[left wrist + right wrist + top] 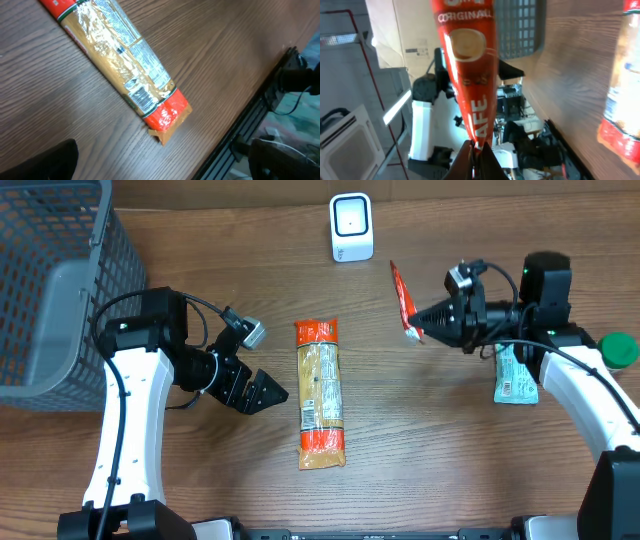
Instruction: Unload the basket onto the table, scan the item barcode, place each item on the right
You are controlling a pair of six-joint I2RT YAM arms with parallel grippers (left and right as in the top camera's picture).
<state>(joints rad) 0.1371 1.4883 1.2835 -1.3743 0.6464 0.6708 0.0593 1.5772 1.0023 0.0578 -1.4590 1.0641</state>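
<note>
Wood-grain table (420, 440) carries everything here. Nearest the bottom of the overhead frame, the left gripper (272, 388) hangs with its jaws spread wide, holding nothing, just left of a long gold packet with orange-red ends (321, 393), which lies flat at the centre. A barcode panel shows near the packet's red end in the left wrist view.

Right of centre and higher, the right gripper (418, 330) is pressed together on the lower tip of a red sachet (402, 298), which is held off the table and slants up toward the top. A teal-and-white packet (514, 375) lies under that arm.

At top centre stands the white scanner (351, 227), apart from the sachet.

Upper left sits a grey mesh basket (60, 240). I cannot tell whether anything lies inside.
</note>
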